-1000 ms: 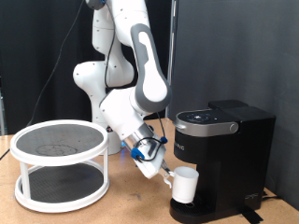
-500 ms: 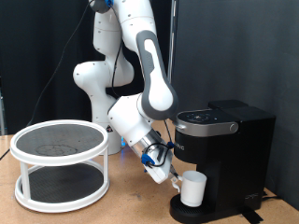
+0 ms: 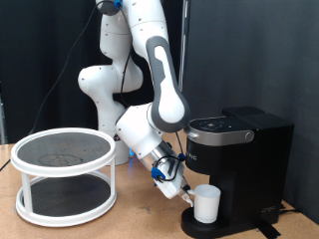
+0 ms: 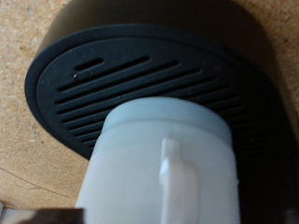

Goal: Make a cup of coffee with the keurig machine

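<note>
The white cup (image 3: 207, 203) stands on the round drip tray (image 3: 195, 228) of the black keurig machine (image 3: 244, 149), under its brew head. My gripper (image 3: 187, 194) is at the cup's side towards the exterior view's left, slightly open by its handle. The keurig's lid is down. In the wrist view the cup (image 4: 140, 159) fills the foreground with its handle (image 4: 169, 173) facing the camera, and it sits on the slotted black tray (image 4: 112, 79). A dark edge of one finger shows at the bottom left of the wrist view.
A white two-tier round rack (image 3: 65, 174) with dark mesh shelves stands on the wooden table (image 3: 140, 214) at the exterior view's left. The robot base (image 3: 105, 100) is behind it. A black curtain hangs at the back.
My gripper carried the cup to the right and down, onto the drip tray under the brew head. Over the last half second it has hardly moved.
</note>
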{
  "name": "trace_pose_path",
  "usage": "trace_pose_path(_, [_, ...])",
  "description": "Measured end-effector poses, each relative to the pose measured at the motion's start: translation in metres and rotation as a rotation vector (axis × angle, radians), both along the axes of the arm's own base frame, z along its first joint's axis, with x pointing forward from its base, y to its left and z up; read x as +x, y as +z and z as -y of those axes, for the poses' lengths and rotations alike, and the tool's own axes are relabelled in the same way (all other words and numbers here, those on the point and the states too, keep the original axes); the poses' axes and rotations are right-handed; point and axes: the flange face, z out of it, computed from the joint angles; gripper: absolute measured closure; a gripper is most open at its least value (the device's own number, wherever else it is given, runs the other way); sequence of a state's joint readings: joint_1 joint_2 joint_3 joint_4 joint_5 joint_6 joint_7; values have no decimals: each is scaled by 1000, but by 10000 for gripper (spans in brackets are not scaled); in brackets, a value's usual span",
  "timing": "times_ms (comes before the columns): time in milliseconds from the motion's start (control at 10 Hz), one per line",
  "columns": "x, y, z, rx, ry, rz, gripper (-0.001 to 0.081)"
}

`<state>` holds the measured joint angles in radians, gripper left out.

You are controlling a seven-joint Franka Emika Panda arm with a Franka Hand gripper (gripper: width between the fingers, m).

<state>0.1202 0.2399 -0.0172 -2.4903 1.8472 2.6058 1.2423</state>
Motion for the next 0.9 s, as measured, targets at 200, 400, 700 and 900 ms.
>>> trace_pose_path(200, [-11,-1,14,12,27,-12,376])
trace_pose_path(400, [-22,7,32,62,36,-7,104])
trace_pose_path(700, [-33,26,56,135,27,-10,73])
trace_pose_path(900, [-40,33,63,148,29,-13,72])
